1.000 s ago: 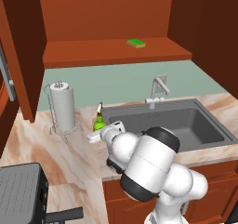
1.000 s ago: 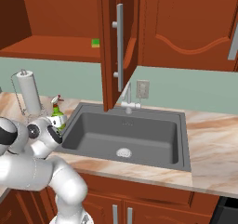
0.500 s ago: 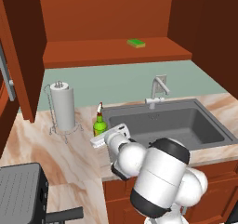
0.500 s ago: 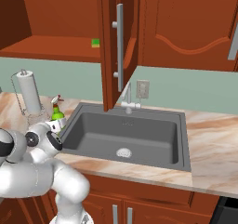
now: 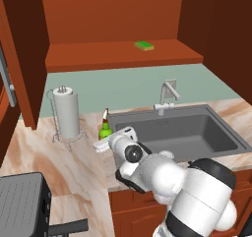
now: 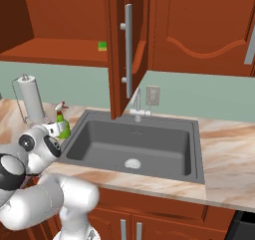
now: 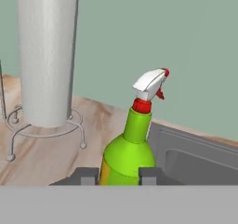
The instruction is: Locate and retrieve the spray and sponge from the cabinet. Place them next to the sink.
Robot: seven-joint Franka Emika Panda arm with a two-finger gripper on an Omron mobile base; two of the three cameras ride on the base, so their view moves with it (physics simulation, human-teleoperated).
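**Spray Set Down Beside the Sink; Sponge Pending**

We find the spray upright on the counter, just beside the left rim of the sink and near the paper towel roll. The gripper sits low at the bottle's base, the right finger tip in front of it; we cannot tell whether the tips press the bottle or stand just clear of it. We judge the spray placement to be at its release step. The sponge lies on the cabinet shelf. Next, we must back the hand off without tipping the bottle, then reach up to the shelf.
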